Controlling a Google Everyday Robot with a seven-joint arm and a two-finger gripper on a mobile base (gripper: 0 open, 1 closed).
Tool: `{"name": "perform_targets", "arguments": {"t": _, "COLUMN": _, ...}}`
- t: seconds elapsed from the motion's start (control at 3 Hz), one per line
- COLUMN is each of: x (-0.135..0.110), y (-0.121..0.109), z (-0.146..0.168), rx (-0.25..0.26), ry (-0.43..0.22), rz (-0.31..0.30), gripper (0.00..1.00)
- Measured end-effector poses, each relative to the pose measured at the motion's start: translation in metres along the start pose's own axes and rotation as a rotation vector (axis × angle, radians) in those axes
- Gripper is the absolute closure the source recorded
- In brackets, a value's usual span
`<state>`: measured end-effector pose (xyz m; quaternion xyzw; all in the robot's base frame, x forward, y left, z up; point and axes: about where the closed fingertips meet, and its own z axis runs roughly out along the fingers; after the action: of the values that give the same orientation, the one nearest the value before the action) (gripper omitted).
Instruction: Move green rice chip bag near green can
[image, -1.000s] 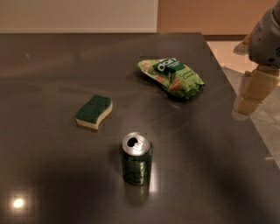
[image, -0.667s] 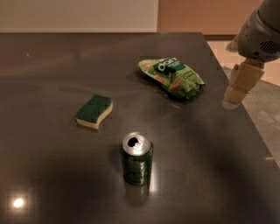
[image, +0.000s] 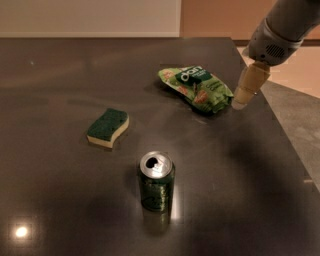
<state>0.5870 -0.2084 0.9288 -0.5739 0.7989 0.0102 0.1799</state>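
Note:
The green rice chip bag (image: 197, 87) lies flat on the dark table (image: 60, 70), right of centre toward the back. The green can (image: 156, 180) stands upright near the front centre, its silver top open, well apart from the bag. My gripper (image: 245, 95) hangs from the grey arm at the upper right, its cream tip just off the bag's right end and well above the table. It holds nothing.
A green-and-cream sponge (image: 107, 127) lies left of centre, between the bag and the can but off to the left. The table's right edge (image: 280, 130) runs just right of the gripper, with floor beyond it.
The gripper has moved left and toward the back, from beyond the table's right edge to just beside the bag's right end. Bag, can and sponge have not moved.

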Motion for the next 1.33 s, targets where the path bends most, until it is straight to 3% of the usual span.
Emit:
{"name": "perform_targets", "arguments": {"t": 0.67, "x": -0.018, "y": -0.043, "z": 0.052, "rx": -0.013, "ry": -0.071, "rz": 0.071, "gripper": 0.0}}
{"name": "perform_targets", "arguments": {"t": 1.33, "x": -0.031, "y": -0.051, "z": 0.088, "rx": -0.066, "ry": -0.115, "rz": 0.117, "gripper": 0.0}}
